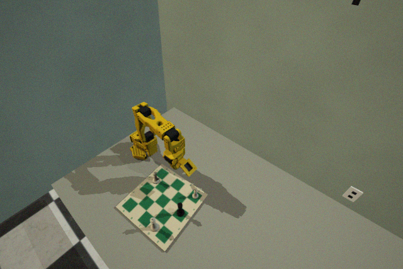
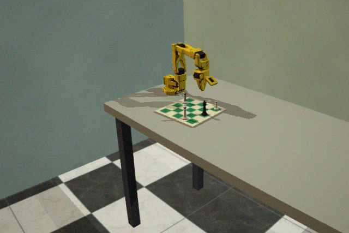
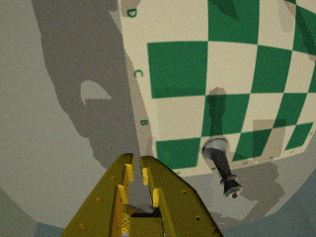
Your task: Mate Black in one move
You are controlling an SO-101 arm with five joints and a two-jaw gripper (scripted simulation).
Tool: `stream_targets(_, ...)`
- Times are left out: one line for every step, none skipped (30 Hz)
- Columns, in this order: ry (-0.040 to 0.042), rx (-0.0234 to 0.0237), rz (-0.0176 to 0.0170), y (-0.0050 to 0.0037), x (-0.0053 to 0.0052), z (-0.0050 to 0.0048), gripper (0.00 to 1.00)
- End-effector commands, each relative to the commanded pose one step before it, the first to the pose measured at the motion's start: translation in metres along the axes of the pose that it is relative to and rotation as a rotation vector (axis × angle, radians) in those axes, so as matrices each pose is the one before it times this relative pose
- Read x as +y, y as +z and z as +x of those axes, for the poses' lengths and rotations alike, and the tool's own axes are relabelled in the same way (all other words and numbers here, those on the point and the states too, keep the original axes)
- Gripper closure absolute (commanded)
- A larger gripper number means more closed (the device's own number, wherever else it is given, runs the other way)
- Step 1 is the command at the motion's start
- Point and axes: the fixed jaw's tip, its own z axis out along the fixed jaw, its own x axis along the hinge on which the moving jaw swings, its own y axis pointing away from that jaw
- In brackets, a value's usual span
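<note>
A grey tabletop (image 2: 253,151) in a corner of blue-green and pale walls carries a small green-and-cream chessboard (image 1: 130,205). On it stand three white pieces, at the near corner (image 1: 155,177), the right edge (image 1: 194,193) and the far edge (image 1: 153,224), and one black piece (image 1: 179,209). The yellow hand (image 3: 136,173), slightly open and holding nothing, hangs just off the board's far edge. Only the wrist view shows edge letters.

The top view looks steeply down from high up, far back, onto the counter (image 1: 293,213) corner, the arm (image 1: 159,129) and the board (image 1: 130,215). The exterior view stands off to the side, lower, taking in the same arm (image 2: 187,55), board (image 2: 169,113) and floor (image 2: 92,185). The wrist view looks past the end effector (image 3: 137,166) close onto the board (image 3: 185,93) edge.
</note>
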Motion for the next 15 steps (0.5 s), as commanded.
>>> stream_targets(0.00104,0.00682,-0.00167,0.01639,0.00157,-0.000031,1.0)
stream_targets(0.0,0.0,0.0,0.0,0.0,0.0,1.0)
stream_targets(0.0,0.0,0.0,0.0,0.0,0.0,1.0)
stream_targets(0.0,0.00005,0.0,0.002753,0.0,0.000094,1.0)
stream_targets(0.0,0.00002,0.0,0.00251,0.0,-0.000056,1.0)
stream_targets(0.0,0.00003,0.0,0.002218,0.0,-0.00003,1.0)
stream_targets(0.0,0.00002,0.0,0.001907,0.0,0.000001,1.0)
stream_targets(0.0,0.00003,0.0,0.001592,0.0,0.000023,1.0)
stream_targets(0.0,0.00002,0.0,0.001278,0.0,0.00003,1.0)
stream_targets(0.0,0.00002,0.0,0.000978,0.0,0.000033,1.0)
stream_targets(0.0,0.00001,0.0,0.000697,0.0,0.000026,1.0)
stream_targets(0.0,0.00001,0.0,0.000451,0.0,0.00002,1.0)
stream_targets(0.0,0.0,0.0,0.000245,0.0,0.00001,1.0)
stream_targets(0.0,0.00001,0.0,0.000096,0.0,0.000005,1.0)
stream_targets(0.0,-0.00001,0.0,0.000014,0.0,0.0,1.0)
